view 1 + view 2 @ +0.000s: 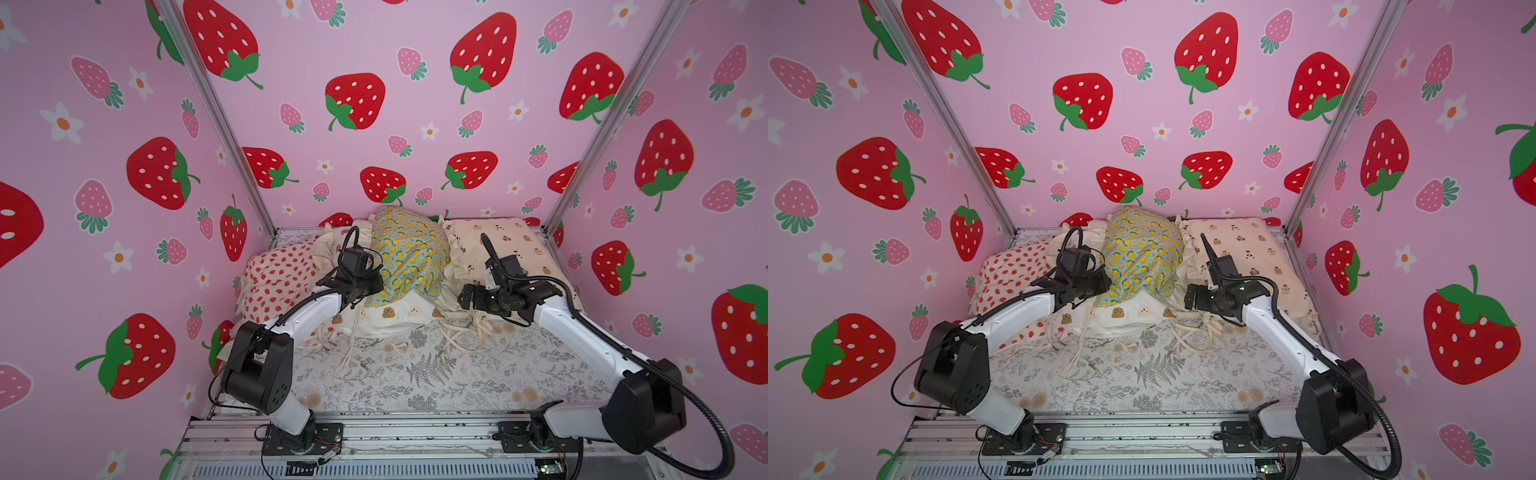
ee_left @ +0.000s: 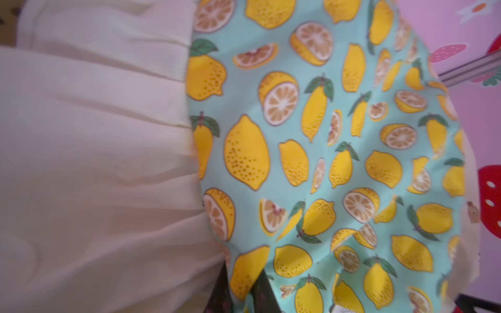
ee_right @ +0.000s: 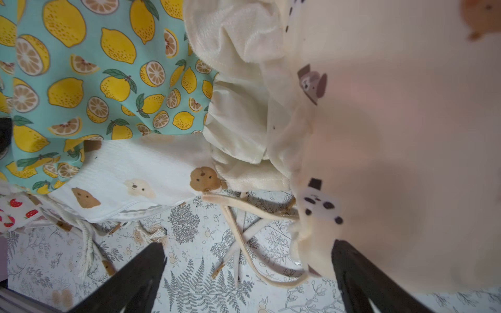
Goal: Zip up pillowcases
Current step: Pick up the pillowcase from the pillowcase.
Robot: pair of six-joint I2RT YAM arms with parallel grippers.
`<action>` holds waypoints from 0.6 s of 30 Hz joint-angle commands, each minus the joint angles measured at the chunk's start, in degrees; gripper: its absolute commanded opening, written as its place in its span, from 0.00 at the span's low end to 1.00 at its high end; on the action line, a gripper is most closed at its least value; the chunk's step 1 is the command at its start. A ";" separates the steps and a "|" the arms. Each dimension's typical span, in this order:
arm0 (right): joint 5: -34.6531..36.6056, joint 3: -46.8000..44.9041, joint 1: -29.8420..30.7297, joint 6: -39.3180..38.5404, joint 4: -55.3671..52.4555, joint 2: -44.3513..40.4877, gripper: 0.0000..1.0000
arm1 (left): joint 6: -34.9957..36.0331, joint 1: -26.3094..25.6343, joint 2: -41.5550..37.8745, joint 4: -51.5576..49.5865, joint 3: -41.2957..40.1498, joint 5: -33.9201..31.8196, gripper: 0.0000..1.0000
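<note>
Several pillowcases are piled at the back in both top views: strawberry print [image 1: 278,278], lemon print on teal [image 1: 409,253] propped on top, tiny bears on cream [image 1: 511,241], and brown bear faces [image 1: 395,316] underneath at the front. My left gripper [image 2: 244,287] is shut on a fold of the lemon pillowcase [image 2: 311,135], right beside its cream ruffle [image 2: 95,162]. My right gripper [image 3: 249,254] stands open above the sheet, one finger [image 3: 352,265] against the edge of the tiny-bear pillowcase [image 3: 393,135]. No zipper shows in any view.
A grey fern-print sheet [image 1: 436,370] covers the table in front of the pile. Loose cream ties [image 3: 244,230] and cord ends [image 1: 349,357] trail over it. Pink strawberry walls [image 1: 374,124] close in on three sides, and a metal rail [image 1: 415,432] runs along the front.
</note>
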 commanded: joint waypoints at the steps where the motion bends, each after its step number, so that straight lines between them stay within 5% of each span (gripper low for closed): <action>1: 3.11 2.74 1.74 -1.87 3.41 3.21 0.98 | -1.56 -0.33 -2.67 2.78 2.33 3.50 0.02; 10: 1.33 -0.77 5.54 -9.38 20.71 9.76 0.81 | -7.65 -0.32 -8.18 1.54 9.18 4.29 0.00; 18: 1.54 -4.75 6.36 -15.82 34.21 15.36 0.76 | -13.25 -0.32 -8.94 1.26 13.18 3.52 0.00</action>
